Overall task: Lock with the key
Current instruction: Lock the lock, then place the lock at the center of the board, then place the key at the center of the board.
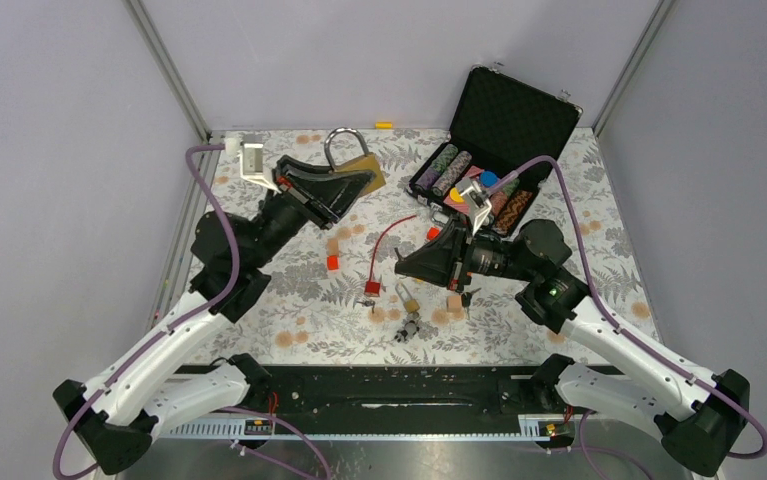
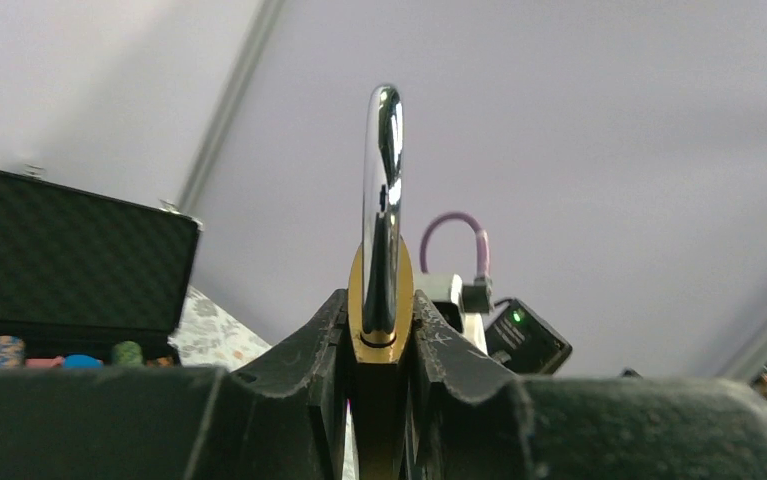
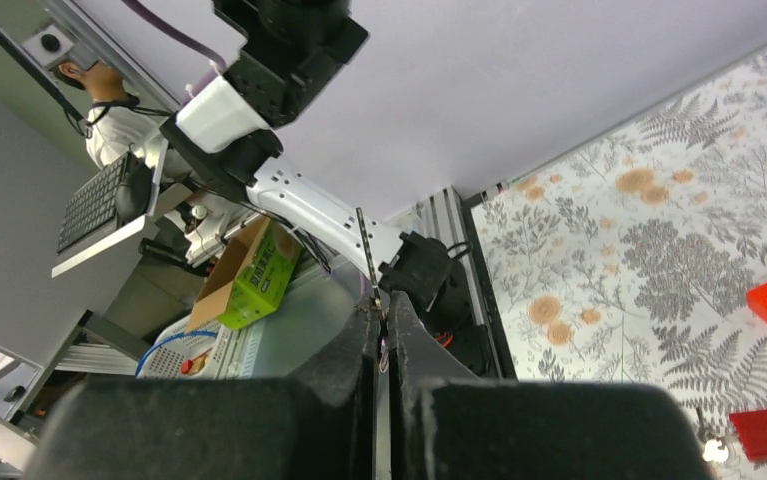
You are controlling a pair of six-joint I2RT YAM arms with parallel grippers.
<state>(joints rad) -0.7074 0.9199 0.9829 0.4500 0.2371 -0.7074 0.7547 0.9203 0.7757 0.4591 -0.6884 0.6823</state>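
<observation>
My left gripper (image 1: 357, 180) is shut on a brass padlock (image 1: 361, 168) and holds it above the table's far left, the steel shackle (image 1: 338, 141) pointing away. In the left wrist view the padlock (image 2: 380, 305) stands edge-on between the fingers, with the shackle (image 2: 383, 190) above it. My right gripper (image 1: 403, 267) is shut on a thin key, whose blade (image 3: 365, 250) sticks out past the fingertips in the right wrist view. It hovers over the table's middle, well apart from the padlock. I cannot tell whether the shackle is closed.
A red cord (image 1: 383, 240) with a red tag (image 1: 372, 288) lies on the mat. A small padlock (image 1: 406, 297), dark keys (image 1: 411, 326), and red (image 1: 332, 262) and wooden (image 1: 453, 302) blocks lie nearby. An open black case (image 1: 509, 115) of poker chips stands at the back right.
</observation>
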